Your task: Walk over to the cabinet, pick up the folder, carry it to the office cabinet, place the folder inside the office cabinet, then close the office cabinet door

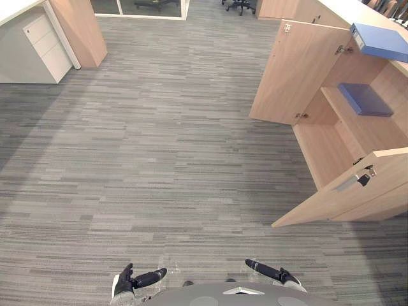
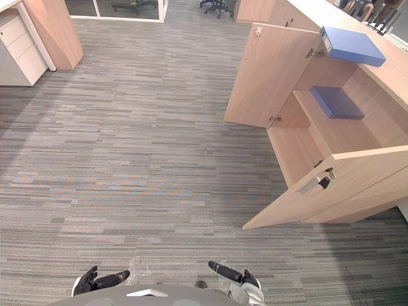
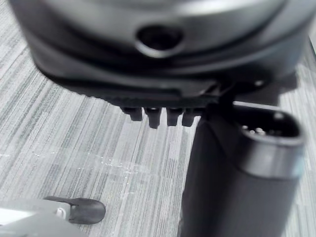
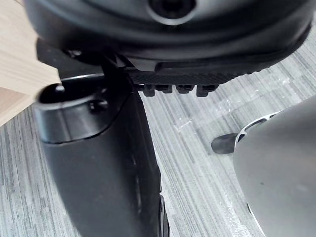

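Observation:
A light wooden office cabinet (image 1: 331, 143) stands at the right with both doors swung open. One blue folder (image 1: 380, 40) lies on the cabinet's top. A second blue folder (image 1: 364, 99) lies flat on the shelf inside. My left hand (image 1: 124, 284) and right hand (image 1: 280, 275) hang low at the bottom of the eye views, far from the cabinet. Both are open and hold nothing. In the left wrist view the straight fingers (image 3: 158, 116) and the thumb (image 3: 242, 173) show over bare carpet. The right wrist view shows the right hand's fingers (image 4: 177, 89) the same way.
The near cabinet door (image 1: 347, 191) juts out over the grey carpet, and the far door (image 1: 293, 73) stands open beyond it. A white drawer unit (image 1: 48, 44) and a wooden panel (image 1: 80, 29) are at the far left. Office chairs (image 1: 241, 5) stand at the back.

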### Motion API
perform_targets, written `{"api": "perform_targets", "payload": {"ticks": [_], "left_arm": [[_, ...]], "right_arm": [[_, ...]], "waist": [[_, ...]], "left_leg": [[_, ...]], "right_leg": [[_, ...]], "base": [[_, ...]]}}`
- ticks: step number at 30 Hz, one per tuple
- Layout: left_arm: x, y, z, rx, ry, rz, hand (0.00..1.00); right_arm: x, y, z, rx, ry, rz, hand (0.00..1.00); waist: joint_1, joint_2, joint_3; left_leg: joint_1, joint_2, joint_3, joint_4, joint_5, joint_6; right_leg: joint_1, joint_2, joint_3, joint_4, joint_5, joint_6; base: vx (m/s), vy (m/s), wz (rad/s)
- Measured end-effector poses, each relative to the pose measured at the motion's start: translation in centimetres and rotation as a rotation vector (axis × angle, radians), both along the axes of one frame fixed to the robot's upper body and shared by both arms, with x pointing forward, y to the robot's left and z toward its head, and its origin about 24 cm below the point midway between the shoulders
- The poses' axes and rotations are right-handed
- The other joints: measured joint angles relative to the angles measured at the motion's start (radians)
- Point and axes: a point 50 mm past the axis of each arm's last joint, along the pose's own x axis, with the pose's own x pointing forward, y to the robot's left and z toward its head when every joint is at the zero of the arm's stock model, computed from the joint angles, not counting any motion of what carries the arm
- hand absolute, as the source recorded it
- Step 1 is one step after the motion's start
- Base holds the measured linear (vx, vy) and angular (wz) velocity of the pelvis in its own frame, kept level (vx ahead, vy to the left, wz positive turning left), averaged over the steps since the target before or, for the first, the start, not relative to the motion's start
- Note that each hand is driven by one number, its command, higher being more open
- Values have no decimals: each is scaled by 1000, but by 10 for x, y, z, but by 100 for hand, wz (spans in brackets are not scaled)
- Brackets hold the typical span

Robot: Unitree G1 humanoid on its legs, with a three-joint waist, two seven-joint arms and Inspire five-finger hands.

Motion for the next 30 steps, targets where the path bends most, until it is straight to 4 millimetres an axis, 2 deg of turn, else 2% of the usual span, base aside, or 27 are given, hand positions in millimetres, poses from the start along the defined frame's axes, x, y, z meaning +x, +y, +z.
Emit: {"api": "perform_targets", "payload": {"ticks": [17, 19, 21, 22, 23, 24, 25, 26, 27, 29, 30], "left_arm": [[4, 0, 2, 35, -12, -36, 100], [3, 1, 4, 37, -24, -12, 100], [1, 2, 6, 43, -43, 39, 100], [1, 1, 6, 43, -52, 49, 100], [0, 0, 7, 41, -65, 75, 100], [-4, 0, 8, 35, -75, 125, 100], [-4, 1, 9, 36, -79, 131, 100], [-1, 2, 11, 39, -105, 154, 100], [-1, 3, 14, 45, -131, 190, 100], [-1, 1, 16, 36, -152, 226, 100], [-2, 1, 19, 37, -170, 234, 100]], "right_arm": [[1, 0, 0, -13, 5, -1, 100], [1, 2, 0, -7, 2, -17, 100], [2, 3, 0, 1, -3, -34, 100], [2, 2, 1, 0, -8, -41, 100], [1, 0, 1, -1, -16, -62, 100], [4, -1, 3, -10, -40, -68, 100], [4, 0, 3, -9, -41, -68, 100], [3, 0, 3, -12, -37, -71, 100], [1, 0, 3, -24, -27, -72, 100], [2, 0, 3, -28, -26, -66, 100], [4, 0, 4, -31, -30, -51, 100]], "waist": [[-1, -2, 0], [-1, -4, 1], [2, -3, 12], [2, 3, 19], [3, 21, 30], [7, 23, 41], [5, 28, 46], [10, 21, 53], [32, 15, 68], [39, 16, 67], [46, 14, 66]], "left_leg": [[-8, -1, -16, 0, -3, 1], [-19, -1, -14, 19, -20, -5], [-91, 8, 1, 201, -123, -11], [-107, 18, 7, 259, -153, -13], [-130, 38, 18, 348, -204, -23], [-183, 77, 63, 530, -255, -68], [-210, 84, 72, 583, -254, -68], [-309, 114, 98, 820, -210, -78], [-407, 151, 115, 1008, -222, -63], [-465, 183, 121, 1027, -242, -67], [-507, 195, 120, 954, -242, -74]], "right_leg": [[-2, -1, -27, 0, -6, -1], [-2, -2, -31, 4, -14, -4], [1, -1, -31, 37, -47, -9], [0, 3, -30, 63, -66, -15], [-2, 14, -32, 103, -97, -21], [0, 21, -38, 150, -143, -29], [1, 22, -39, 157, -150, -30], [14, 22, -37, 184, -173, -38], [37, 17, -24, 213, -204, -45], [50, 5, -8, 233, -230, -37], [53, -20, 15, 247, -253, -19]], "base": [[-3, -1, 4], [-5, -3, 4], [34, -20, -9], [41, -22, -17], [29, -3, -11], [12, 7, -4], [0, 0, 0], [113, 15, -8], [144, 25, -16], [194, 83, -26], [246, 148, -29]]}}
